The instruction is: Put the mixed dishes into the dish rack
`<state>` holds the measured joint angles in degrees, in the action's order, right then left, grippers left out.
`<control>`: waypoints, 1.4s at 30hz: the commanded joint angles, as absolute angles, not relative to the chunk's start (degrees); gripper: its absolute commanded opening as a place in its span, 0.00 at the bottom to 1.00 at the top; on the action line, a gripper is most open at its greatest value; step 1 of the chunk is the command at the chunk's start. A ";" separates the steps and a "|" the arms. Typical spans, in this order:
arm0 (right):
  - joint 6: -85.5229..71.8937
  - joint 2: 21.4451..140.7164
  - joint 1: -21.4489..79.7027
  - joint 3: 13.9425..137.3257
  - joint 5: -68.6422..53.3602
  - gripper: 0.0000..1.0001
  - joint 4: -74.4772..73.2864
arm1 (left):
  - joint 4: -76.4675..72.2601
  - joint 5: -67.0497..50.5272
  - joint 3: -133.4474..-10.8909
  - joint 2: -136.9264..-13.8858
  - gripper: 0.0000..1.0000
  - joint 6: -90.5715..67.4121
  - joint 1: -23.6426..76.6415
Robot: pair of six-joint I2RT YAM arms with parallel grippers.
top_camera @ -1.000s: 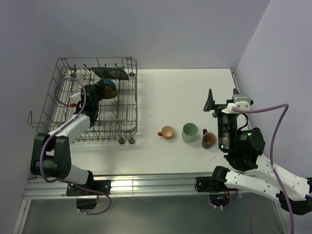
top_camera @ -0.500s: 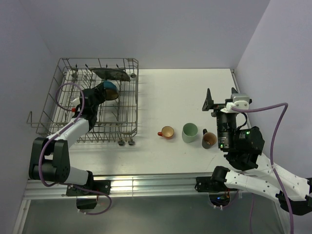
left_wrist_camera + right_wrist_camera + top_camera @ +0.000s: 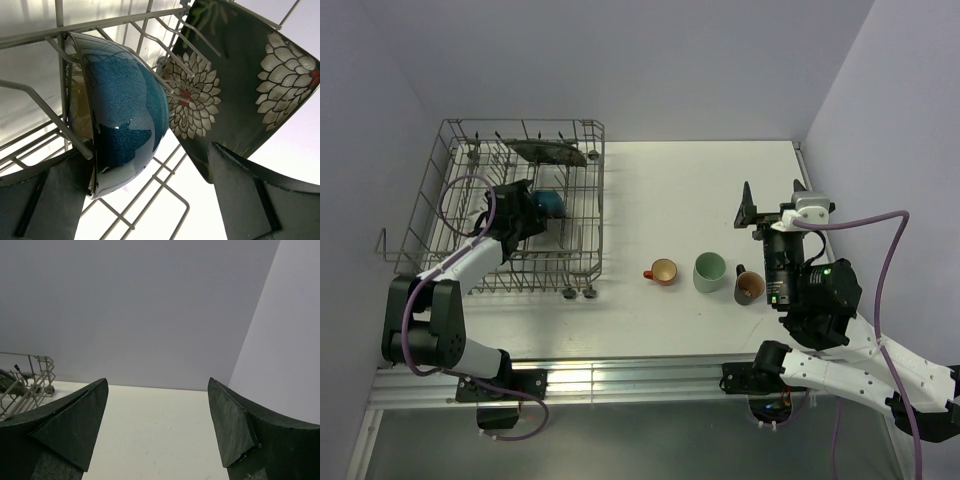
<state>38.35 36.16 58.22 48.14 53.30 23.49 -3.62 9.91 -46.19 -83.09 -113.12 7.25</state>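
Note:
The blue bowl (image 3: 549,203) stands on its edge between the tines of the dish rack (image 3: 582,262). In the left wrist view its glossy blue outside (image 3: 125,115) faces the dark floral plate (image 3: 240,85), which leans at the rack's back (image 3: 548,151). My left gripper (image 3: 532,212) is open inside the rack; its jaws stand wide, and the bowl's rim lies next to the left finger (image 3: 50,200). The orange-red cup (image 3: 661,271), green mug (image 3: 710,271) and brown cup (image 3: 749,286) sit in a row on the table. My right gripper (image 3: 776,200) hovers open behind them, holding nothing (image 3: 157,425).
Rack wires (image 3: 115,22) cross close around my left fingers. The right wrist view shows bare white table (image 3: 160,420), a rack corner (image 3: 30,382) at far left and the grey walls. The right wall runs close beside the right arm (image 3: 820,300).
My left gripper has opened and let go of the blue bowl, which has dropped lower between the tines. The right arm has not moved.

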 commanded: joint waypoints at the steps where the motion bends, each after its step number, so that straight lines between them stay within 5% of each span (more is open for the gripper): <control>1: 37.27 36.12 57.83 50.27 52.56 0.87 23.82 | -1.14 7.91 -47.90 -82.44 0.99 -111.97 7.47; 12: 35.25 39.45 56.78 51.94 52.56 0.89 19.00 | 4.65 6.15 -54.39 -79.37 0.99 -108.81 7.03; 25: 11.25 44.91 43.68 59.68 37.18 0.89 -5.36 | 8.07 -1.05 -56.15 -76.64 0.99 -107.23 4.75; 37: 12.13 42.89 43.51 58.19 39.11 0.88 -4.66 | 52.95 -2.99 -87.69 -91.66 0.99 -95.28 2.46; 42: 4.16 44.20 42.19 59.40 37.90 0.90 -8.24 | 57.83 3.68 -99.13 -92.91 0.99 -89.04 2.64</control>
